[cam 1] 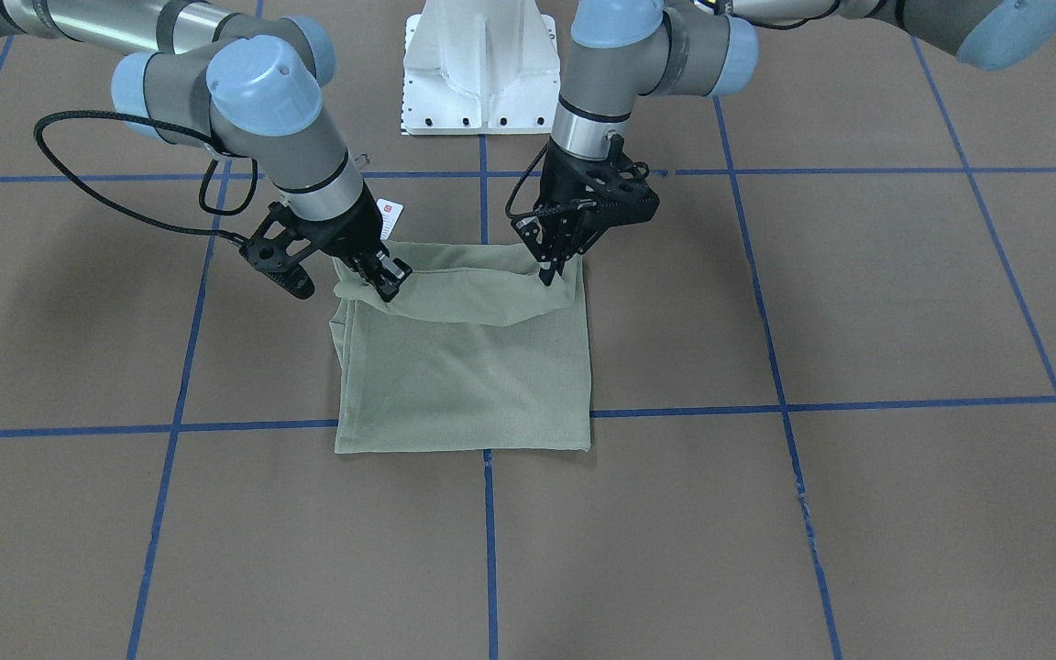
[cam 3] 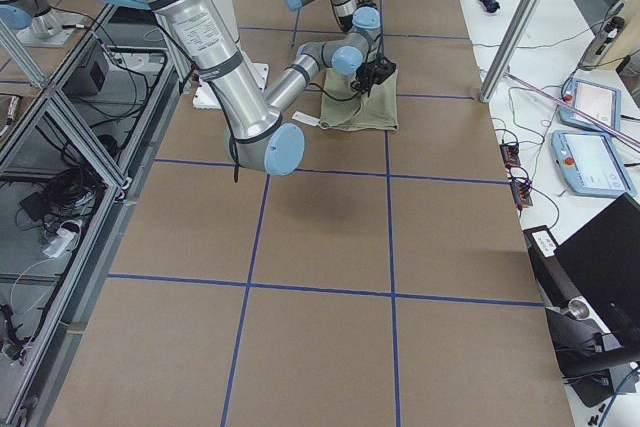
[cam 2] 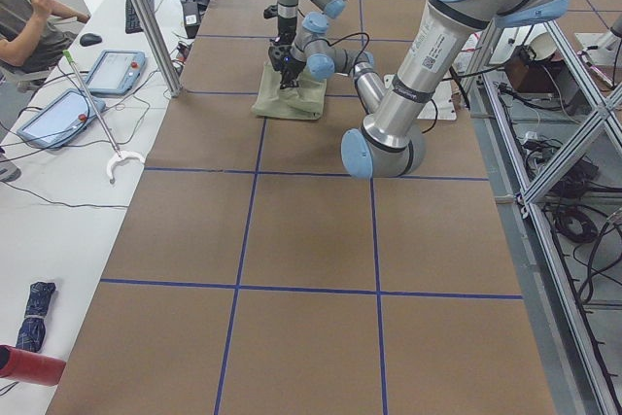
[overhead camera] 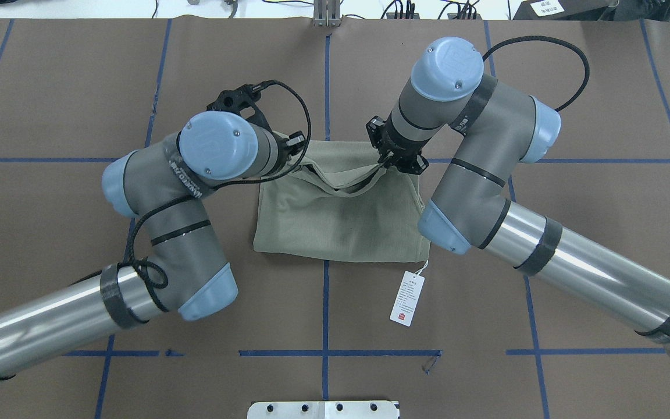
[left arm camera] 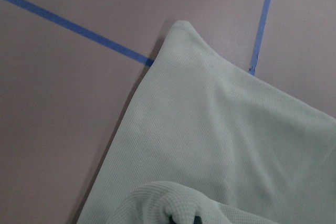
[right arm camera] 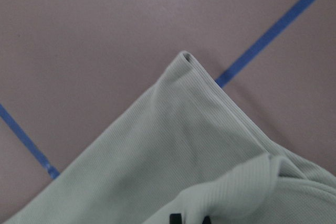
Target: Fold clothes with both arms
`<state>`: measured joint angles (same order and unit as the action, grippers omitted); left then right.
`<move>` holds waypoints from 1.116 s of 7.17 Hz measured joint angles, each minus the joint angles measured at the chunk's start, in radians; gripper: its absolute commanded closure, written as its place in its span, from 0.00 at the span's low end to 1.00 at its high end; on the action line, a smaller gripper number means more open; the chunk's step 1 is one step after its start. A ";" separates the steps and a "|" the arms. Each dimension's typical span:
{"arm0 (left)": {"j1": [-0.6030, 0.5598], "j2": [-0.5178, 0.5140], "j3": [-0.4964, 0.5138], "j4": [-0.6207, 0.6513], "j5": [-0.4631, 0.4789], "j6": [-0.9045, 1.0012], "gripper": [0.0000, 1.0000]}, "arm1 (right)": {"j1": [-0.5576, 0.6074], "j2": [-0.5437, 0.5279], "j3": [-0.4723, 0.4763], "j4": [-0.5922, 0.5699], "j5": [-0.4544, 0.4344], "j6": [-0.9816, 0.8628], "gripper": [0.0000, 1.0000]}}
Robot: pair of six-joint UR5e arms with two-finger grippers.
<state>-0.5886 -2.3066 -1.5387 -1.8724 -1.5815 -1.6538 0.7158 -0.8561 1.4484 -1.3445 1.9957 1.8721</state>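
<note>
With the left gripper [cam 1: 549,273] and right gripper [cam 1: 386,280] each clenched on the lifted edge of the shirt [cam 1: 464,376] lying on the table [cam 1: 858,513], the 2 should travel level and together so the fold lands square.

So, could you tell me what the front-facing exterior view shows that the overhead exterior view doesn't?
Only the front-facing view shows both grippers plainly: the left gripper and the right gripper each pinch a raised edge of the shirt. Only the overhead view shows the whole hang tag, flat on the table beside the shirt's robot-side edge; there the left gripper is mostly hidden under its own wrist. Both show the shirt folded into a rough rectangle on the blue tape grid.
</note>
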 measured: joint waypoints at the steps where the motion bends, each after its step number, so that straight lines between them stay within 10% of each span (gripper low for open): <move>1: -0.057 -0.044 0.087 -0.022 -0.001 0.040 0.00 | 0.029 0.018 -0.077 0.067 0.001 -0.003 0.00; 5: -0.195 -0.070 0.195 -0.073 -0.114 0.223 0.00 | 0.099 0.043 -0.146 0.115 0.022 -0.080 0.00; 8: -0.337 0.065 0.095 -0.076 -0.294 0.550 0.00 | 0.233 -0.034 -0.102 0.052 0.105 -0.397 0.00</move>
<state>-0.9255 -2.2412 -1.4438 -1.9486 -1.8753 -1.1035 0.9484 -0.8897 1.3466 -1.2928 2.1011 1.4751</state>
